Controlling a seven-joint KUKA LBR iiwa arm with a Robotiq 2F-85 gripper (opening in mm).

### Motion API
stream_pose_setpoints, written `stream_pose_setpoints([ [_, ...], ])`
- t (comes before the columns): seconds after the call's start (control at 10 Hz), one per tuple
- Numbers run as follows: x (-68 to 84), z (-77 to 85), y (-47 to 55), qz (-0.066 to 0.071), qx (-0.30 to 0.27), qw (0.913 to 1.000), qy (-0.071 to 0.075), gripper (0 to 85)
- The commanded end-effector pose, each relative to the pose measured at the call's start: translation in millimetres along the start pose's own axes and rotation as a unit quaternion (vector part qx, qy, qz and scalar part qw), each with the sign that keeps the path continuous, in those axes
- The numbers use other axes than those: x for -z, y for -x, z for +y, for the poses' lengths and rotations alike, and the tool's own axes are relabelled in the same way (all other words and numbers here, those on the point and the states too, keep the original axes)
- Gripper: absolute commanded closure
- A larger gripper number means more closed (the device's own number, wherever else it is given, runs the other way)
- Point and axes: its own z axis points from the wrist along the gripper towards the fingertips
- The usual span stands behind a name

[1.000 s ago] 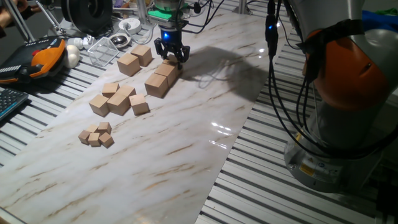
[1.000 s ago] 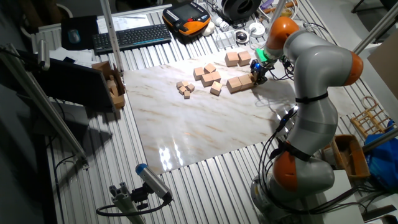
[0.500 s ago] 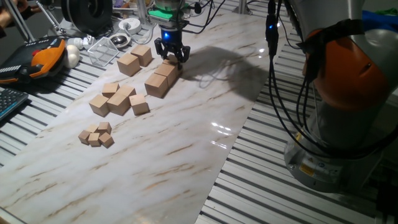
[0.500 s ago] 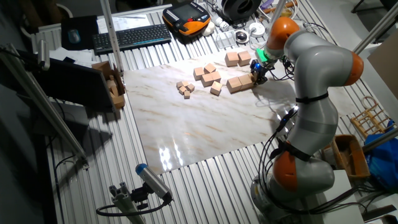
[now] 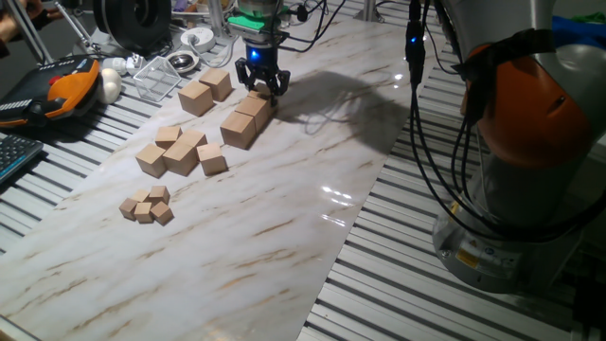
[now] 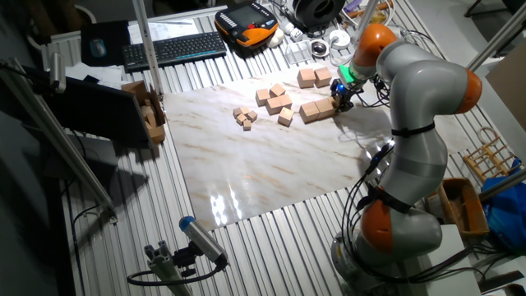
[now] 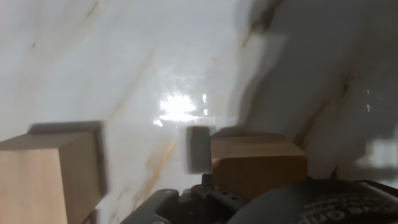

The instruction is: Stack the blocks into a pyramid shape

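Marble-look board (image 5: 284,218) sits on slatted alu table (image 6: 271,247), glare near its edge. Keyboard (image 6: 174,49), orange pendant (image 6: 246,20) & wire tray (image 5: 156,76) at back.

In the hand view, the left block (image 7: 46,174) is cut off by the picture's edge, and the block (image 7: 258,163) in the middle is partly hidden by the gripper (image 7: 205,193) body. The fingertips are hidden there. In the other fixed view the gripper (image 6: 339,97) is too small to tell if it is holding anything.

keyboard (image 6: 174,49), orange pendant (image 6: 246,23), tiny cubes (image 5: 147,206)
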Motion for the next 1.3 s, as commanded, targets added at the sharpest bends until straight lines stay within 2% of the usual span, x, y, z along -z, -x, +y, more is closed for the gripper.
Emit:
stream_pose_setpoints([
  [0.0, -1.0, -0.5, 0.0, 0.0, 0.0, 1.0, -0.002, 68.0],
  [0.2, -1.6, -0.6, -0.3, 0.002, 0.001, 1.0, -0.004, 68.0],
  [0.3, -1.8, -0.6, -0.6, 0.003, 0.0, 1.0, -0.004, 51.0],
  [0.5, -2.2, -0.5, -0.8, 0.003, 0.0, 1.0, -0.006, 51.0],
  [0.7, -2.6, -0.2, -1.0, 0.003, -0.001, 1.0, -0.008, 17.0],
  [0.8, -2.8, 0.0, -1.0, 0.003, -0.001, 0.9999, -0.01, 17.0],
  [0.9, -3.1, 0.2, -1.0, 0.002, -0.001, 1.0, -0.009, 0.0],
  [1.2, -3.0, 0.7, -1.3, 0.002, 0.001, 1.0, -0.008, 0.0],
])
